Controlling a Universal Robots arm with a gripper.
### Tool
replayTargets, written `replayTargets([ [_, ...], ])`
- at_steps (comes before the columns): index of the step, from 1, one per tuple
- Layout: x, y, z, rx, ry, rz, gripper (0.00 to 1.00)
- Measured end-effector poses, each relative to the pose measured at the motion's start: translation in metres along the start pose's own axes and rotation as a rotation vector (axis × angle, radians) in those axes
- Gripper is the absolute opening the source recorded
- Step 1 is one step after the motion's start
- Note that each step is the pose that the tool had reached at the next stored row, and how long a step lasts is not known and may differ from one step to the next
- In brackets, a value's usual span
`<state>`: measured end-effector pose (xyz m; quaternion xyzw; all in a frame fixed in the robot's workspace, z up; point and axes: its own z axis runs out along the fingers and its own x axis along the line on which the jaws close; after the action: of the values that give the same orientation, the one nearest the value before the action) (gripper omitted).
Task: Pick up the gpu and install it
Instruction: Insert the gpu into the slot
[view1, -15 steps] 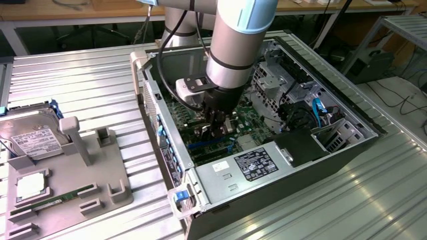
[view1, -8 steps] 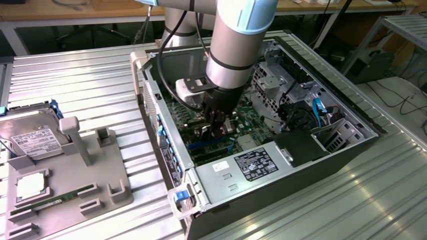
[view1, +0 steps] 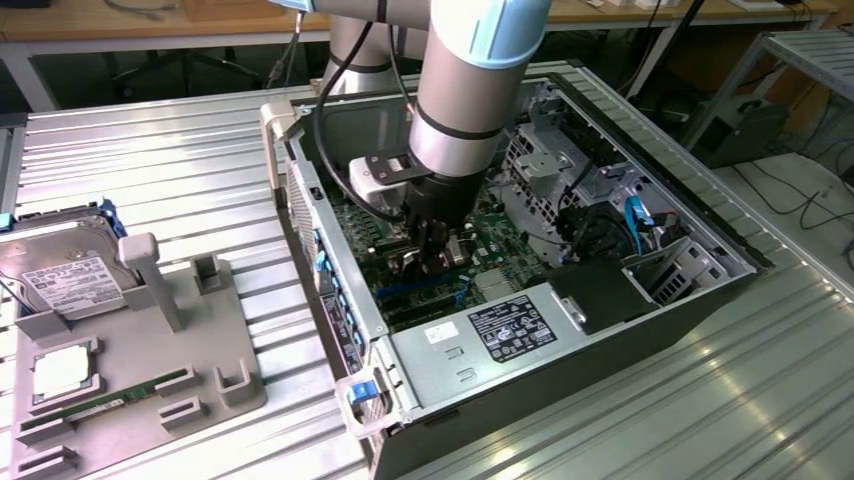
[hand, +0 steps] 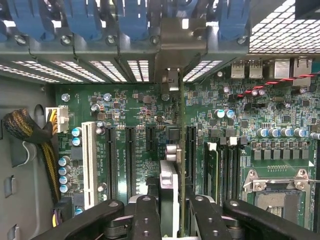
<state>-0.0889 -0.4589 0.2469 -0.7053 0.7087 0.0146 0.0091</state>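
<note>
- Ribbed metal bench, open PC case lying on it, side panel off, motherboard exposed.
- Arm reaches down into the case; gripper sits just above the board.
- Gripper is clamped on the gpu, card held edge-on between the fingers.
- Card's metal bracket sits up at the rear slot openings, card edge in line with a black expansion slot.
- Grey parts tray on the exterior view's left, holding a hard drive and a green RAM stick.
</note>
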Motion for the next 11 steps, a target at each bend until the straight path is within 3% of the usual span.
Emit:
replayTargets([
  [11, 0.0001, 0.0, 0.005, -0.0001, 0.0001, -0.001, 0.28],
])
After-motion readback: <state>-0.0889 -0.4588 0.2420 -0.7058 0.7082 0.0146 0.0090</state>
